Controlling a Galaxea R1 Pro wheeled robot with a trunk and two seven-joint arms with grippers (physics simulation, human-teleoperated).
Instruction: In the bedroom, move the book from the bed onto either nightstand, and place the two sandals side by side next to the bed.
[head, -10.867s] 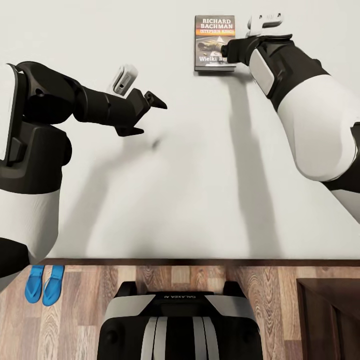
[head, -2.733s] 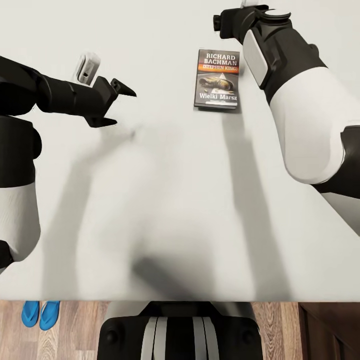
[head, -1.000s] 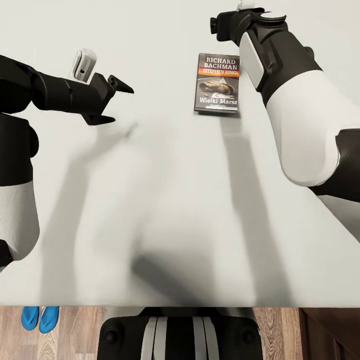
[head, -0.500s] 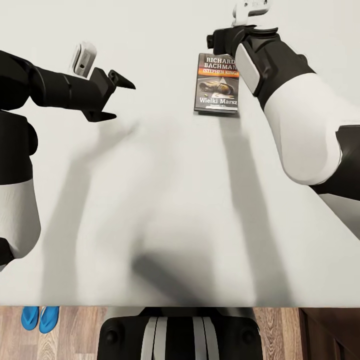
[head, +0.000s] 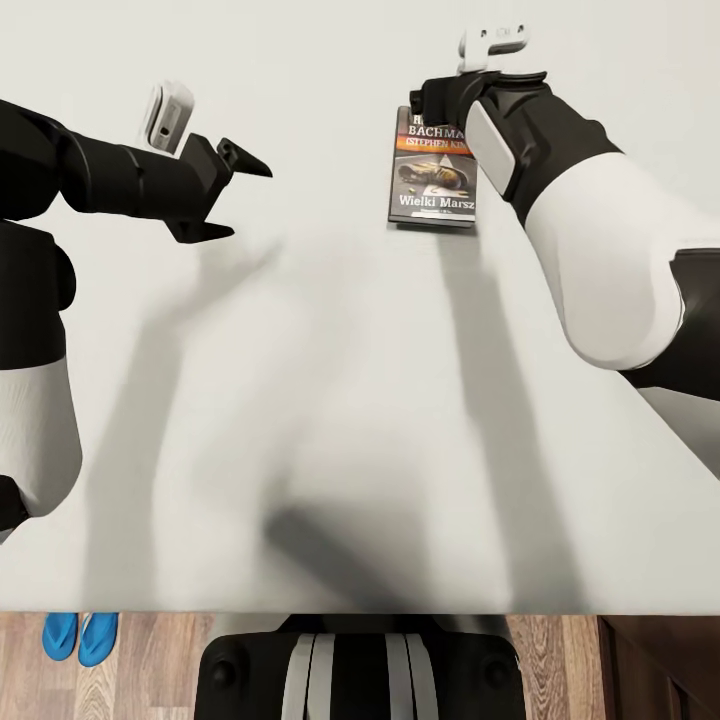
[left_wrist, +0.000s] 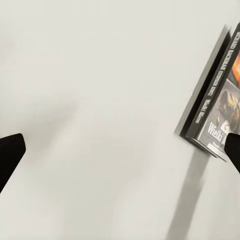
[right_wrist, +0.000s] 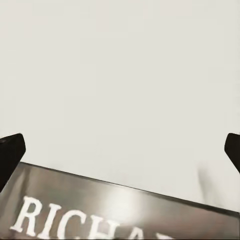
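Hovering right gripper (head: 428, 100) spread wide over far edge of book (head: 432, 178), nothing held, book flat on bed (head: 330, 400) just right of centre, left gripper (head: 232, 195) open and empty well left of it, sandals (head: 80, 637) on floor near left.

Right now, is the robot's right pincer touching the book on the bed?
Cannot tell. In the head view the right pincer covers the book's top edge, so it could be above it. In the right wrist view the open fingertips flank the cover; no contact shows.
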